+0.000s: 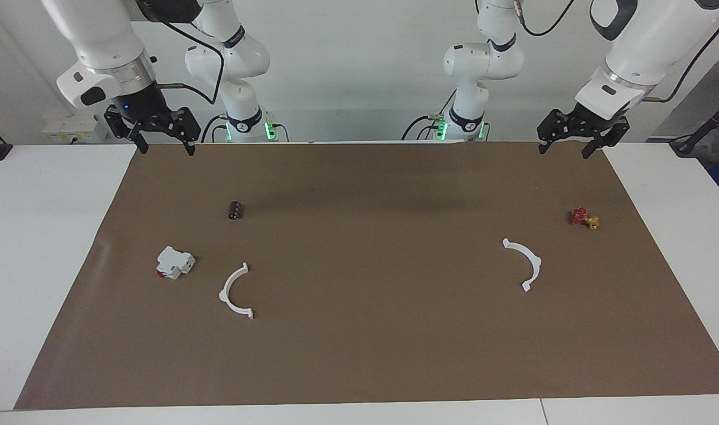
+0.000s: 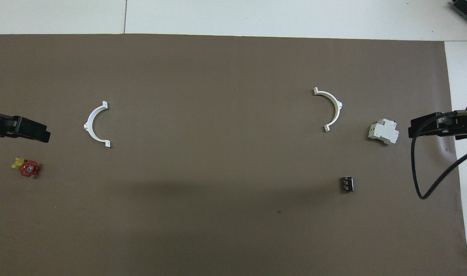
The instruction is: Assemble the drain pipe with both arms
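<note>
The drain pipe lies as two separate white half-rings on the brown mat point(image 1: 359, 354). One half-ring point(image 1: 224, 294) lies toward the right arm's end, beside the white box; it also shows in the overhead view point(image 2: 339, 105). The other half-ring point(image 1: 536, 262) lies toward the left arm's end, also in the overhead view point(image 2: 87, 125). My right gripper point(image 1: 166, 151) is open and empty, raised over the mat's edge at its own end. My left gripper point(image 1: 564, 152) is open and empty, raised over the mat's edge at its end. Both arms wait.
A blocky white box with a red part point(image 1: 174, 262) lies beside the right-end half-ring. A small dark cylinder point(image 1: 236, 210) lies nearer to the robots than that half-ring. A red-and-yellow valve point(image 1: 585, 218) lies nearer to the robots than the left-end half-ring.
</note>
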Robot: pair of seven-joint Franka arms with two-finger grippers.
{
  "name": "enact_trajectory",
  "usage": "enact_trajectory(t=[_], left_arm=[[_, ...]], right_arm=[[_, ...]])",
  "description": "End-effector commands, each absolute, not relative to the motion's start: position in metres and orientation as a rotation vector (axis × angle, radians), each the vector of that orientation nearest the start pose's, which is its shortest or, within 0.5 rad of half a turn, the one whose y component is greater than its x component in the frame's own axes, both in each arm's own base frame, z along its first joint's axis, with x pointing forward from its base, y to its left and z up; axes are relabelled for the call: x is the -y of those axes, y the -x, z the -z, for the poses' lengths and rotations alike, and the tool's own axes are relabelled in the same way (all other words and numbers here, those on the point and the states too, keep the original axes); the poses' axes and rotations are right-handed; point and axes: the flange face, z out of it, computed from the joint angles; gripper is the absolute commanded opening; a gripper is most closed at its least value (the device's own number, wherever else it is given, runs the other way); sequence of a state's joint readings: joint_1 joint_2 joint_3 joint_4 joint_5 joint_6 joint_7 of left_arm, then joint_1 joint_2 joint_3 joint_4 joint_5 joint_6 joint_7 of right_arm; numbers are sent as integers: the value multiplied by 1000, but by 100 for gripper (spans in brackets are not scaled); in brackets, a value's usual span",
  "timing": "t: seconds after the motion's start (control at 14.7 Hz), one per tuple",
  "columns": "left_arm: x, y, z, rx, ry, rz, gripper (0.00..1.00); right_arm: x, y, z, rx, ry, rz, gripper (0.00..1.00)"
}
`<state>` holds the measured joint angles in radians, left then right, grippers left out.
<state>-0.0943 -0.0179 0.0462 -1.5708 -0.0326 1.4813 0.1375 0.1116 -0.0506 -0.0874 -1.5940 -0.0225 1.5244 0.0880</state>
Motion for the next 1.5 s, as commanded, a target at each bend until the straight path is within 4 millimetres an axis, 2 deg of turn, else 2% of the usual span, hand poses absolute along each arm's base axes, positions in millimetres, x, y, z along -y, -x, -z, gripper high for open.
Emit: enact_trajectory(t=[0.0, 0.95, 1.09, 1.23, 1.3, 1.43], left_arm=[[28, -534, -630, -293, 3166, -105, 100], [28, -534, -629, -291, 3166, -107, 100], [28, -534, -629, -288, 3166, -110, 100], [30, -534, -629, -295, 3165, -107, 100], [30, -534, -629, -295, 3164, -107, 100], [31, -534, -630, -300, 3163, -103, 100]], right_arm=[[-10, -530, -641, -121, 3143, -29, 100], [-6, -530, -641, -118, 3135, -30, 100], [-10, -527, -632, -105, 3132, -21, 100], [-13, -527, -616, -89, 3125, 89, 100], [-13, -532, -610, -48, 3131, 83, 100], [-7, -554, -585, 40, 3136, 60, 100]])
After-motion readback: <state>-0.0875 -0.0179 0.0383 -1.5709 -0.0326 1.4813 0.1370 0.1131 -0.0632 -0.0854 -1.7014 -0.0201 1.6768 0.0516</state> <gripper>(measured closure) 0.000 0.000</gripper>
